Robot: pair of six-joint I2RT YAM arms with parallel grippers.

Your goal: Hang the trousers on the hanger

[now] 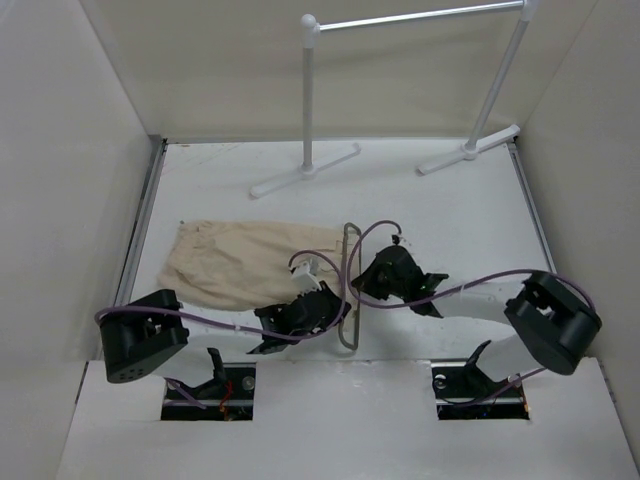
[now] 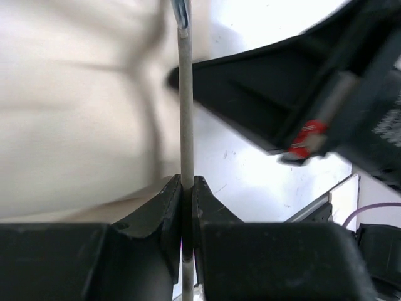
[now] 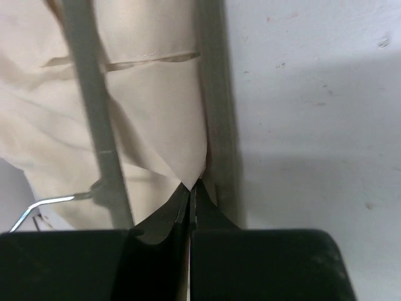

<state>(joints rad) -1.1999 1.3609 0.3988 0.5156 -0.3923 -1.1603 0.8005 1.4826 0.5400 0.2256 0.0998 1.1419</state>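
Observation:
The beige trousers (image 1: 235,262) lie flat on the table at the left, their right end reaching into the hanger (image 1: 351,290), a thin dark frame lying just right of them. My left gripper (image 1: 322,305) is shut on one bar of the hanger (image 2: 186,119), and the cloth (image 2: 75,113) lies to its left. My right gripper (image 1: 372,272) is at the hanger's right side. In the right wrist view it (image 3: 191,186) is shut on a corner of the trousers (image 3: 156,119), between two hanger bars (image 3: 91,106).
A white tubular garment rack (image 1: 310,100) stands at the back, its feet on the table. White walls close the table on the left, right and back. The right arm (image 2: 301,88) fills the upper right of the left wrist view.

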